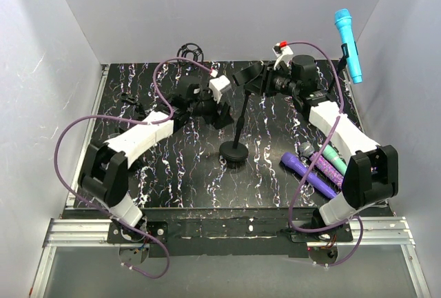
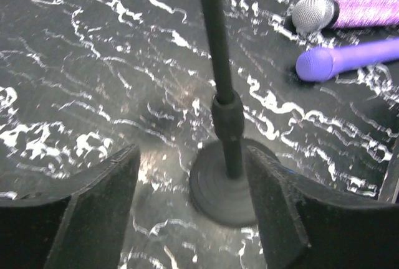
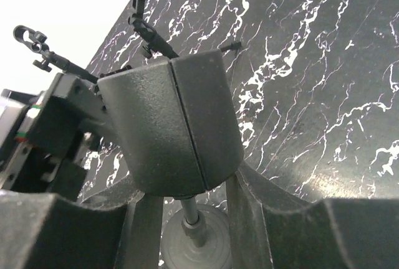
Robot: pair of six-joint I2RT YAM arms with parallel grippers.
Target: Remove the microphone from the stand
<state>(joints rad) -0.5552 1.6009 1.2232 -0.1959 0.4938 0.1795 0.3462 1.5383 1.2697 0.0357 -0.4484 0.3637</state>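
An empty black microphone clip sits at the top of a thin black stand with a round base in the middle of the marbled table. My right gripper is shut on it from the right. In the right wrist view the clip's body is at my fingers, with the stand's pole and base below. My left gripper is open and well above the table. In the left wrist view its fingers straddle the pole and base without touching.
Three microphones lie at the right front: purple, glittery purple and teal. A blue microphone stands raised at the back right. An empty black holder stands at the back. White walls enclose the table.
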